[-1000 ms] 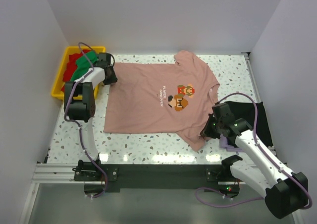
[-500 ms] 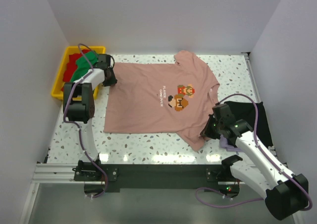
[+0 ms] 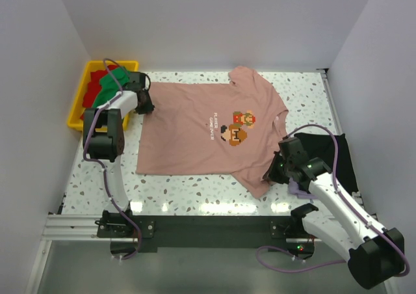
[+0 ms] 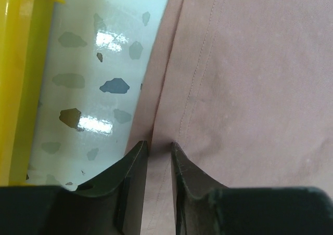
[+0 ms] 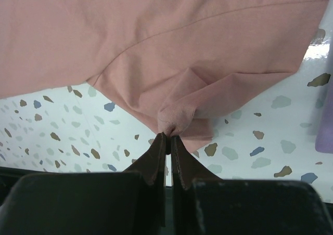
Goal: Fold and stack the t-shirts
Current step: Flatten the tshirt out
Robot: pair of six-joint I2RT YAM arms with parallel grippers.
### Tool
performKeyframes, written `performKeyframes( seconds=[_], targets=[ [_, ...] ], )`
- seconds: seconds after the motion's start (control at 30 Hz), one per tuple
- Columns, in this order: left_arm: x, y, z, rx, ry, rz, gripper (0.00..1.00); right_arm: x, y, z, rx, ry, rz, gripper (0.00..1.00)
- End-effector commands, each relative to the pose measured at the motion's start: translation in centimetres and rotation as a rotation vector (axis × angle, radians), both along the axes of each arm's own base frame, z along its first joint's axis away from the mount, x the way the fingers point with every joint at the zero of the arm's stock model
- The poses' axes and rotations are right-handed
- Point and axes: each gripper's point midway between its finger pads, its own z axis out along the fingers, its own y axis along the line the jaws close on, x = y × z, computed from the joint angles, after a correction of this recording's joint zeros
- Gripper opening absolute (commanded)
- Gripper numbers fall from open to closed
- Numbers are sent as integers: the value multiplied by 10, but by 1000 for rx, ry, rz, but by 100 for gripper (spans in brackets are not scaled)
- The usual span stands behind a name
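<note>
- Pinching a nub of sleeve from the pink shirt [image 3: 188, 131], the right gripper [image 5: 169, 137] has its jaws pressed together on the cloth.
- Ahead of those jaws the sleeve fans out wide. Speckled table [image 3: 195, 191] shows under it on both sides of the tips.
- The pink shirt lies spread flat, print up, between the two grippers and reaches from one to the other.
- The left gripper [image 4: 157, 151] has its jaws slightly spread, with a narrow gap between the fingers.
- Those jaws stand astride the shirt's stitched hem, and a raised fold of the edge runs straight into the gap. Whether the pads press it cannot be told.
- Left of the left jaws comes a strip of bare table, then the yellow bin [image 3: 75, 112].
- The bin holds a green shirt [image 3: 107, 86] heaped over a red shirt [image 3: 96, 70].
- Behind and to the right of the right jaws lies a black shirt [image 3: 338, 152].
- A lavender shirt [image 3: 300, 190] peeks out beside the black one, close to the right arm.
</note>
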Motion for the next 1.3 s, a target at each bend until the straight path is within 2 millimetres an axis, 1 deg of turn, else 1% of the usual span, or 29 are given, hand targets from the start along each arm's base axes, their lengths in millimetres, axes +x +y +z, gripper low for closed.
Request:
performKeyframes(
  seconds=[0.0, 0.1, 0.23, 0.27, 0.47, 0.6, 0.73, 0.87, 0.93, 1.0, 1.2, 1.23, 1.27],
  targets=[
    [16, -9, 29, -23, -92, -19, 28, 5, 2, 3, 13, -26, -7, 0],
    [16, -9, 29, -22, -94, -20, 22, 4, 2, 1, 11, -22, -7, 0],
    [17, -7, 36, -12, -107, -11, 11, 4, 1, 0, 9, -20, -8, 0],
    [16, -5, 37, -5, -107, -3, 10, 4, 1, 0, 8, -17, -11, 0],
    [15, 5, 53, 22, -133, 36, 0, 2, -4, 1, -9, -22, -34, 0],
    [15, 12, 63, 33, -149, 64, 0, -2, -7, -2, -14, -15, -42, 0],
    [11, 22, 65, 41, -143, 94, 0, -5, -8, -3, -16, -8, -47, 0],
    [9, 33, 63, 51, -132, 126, 0, -9, -10, -2, -19, -2, -50, 0],
    [8, 35, 60, 52, -126, 131, 0, -10, -11, -1, -18, -5, -49, 0],
    [8, 39, 58, 59, -117, 144, 0, -12, -15, 0, -34, -7, -58, 0],
    [10, 42, 52, 74, -97, 151, 0, -26, -25, 0, -59, 9, -74, 0],
    [10, 56, 50, 81, -89, 177, 0, -28, -25, 1, -55, 0, -76, 0],
    [11, 57, 50, 85, -87, 180, 0, -31, -27, 1, -60, 10, -77, 0]
  ],
)
